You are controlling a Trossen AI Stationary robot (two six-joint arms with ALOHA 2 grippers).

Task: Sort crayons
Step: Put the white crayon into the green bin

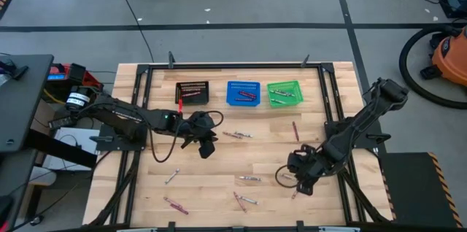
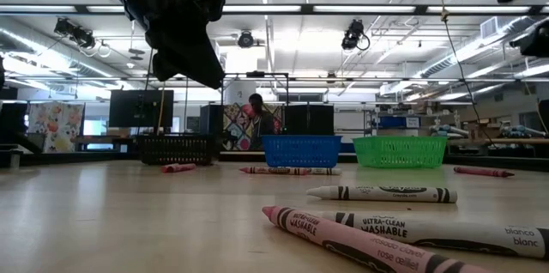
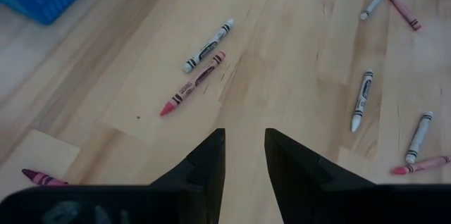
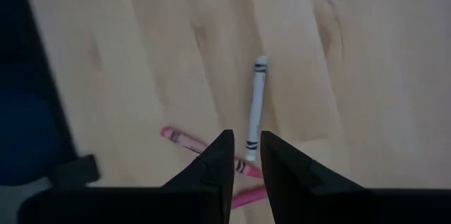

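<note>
My left end effector (image 1: 205, 144) hangs parted and empty over the counter (image 1: 219, 181); my right end effector (image 1: 300, 177), parted, sits above a white crayon (image 4: 255, 104).

The left arm reaches in from the left side of the high view, and its left gripper (image 1: 206, 147) hangs just left of the middle with its two fingers (image 3: 208, 159) a little apart and nothing between them. The right arm bends down from the right edge. Its right gripper (image 1: 301, 177) sits low in the lower right, fingers (image 4: 217, 155) a small way apart and empty.
</note>
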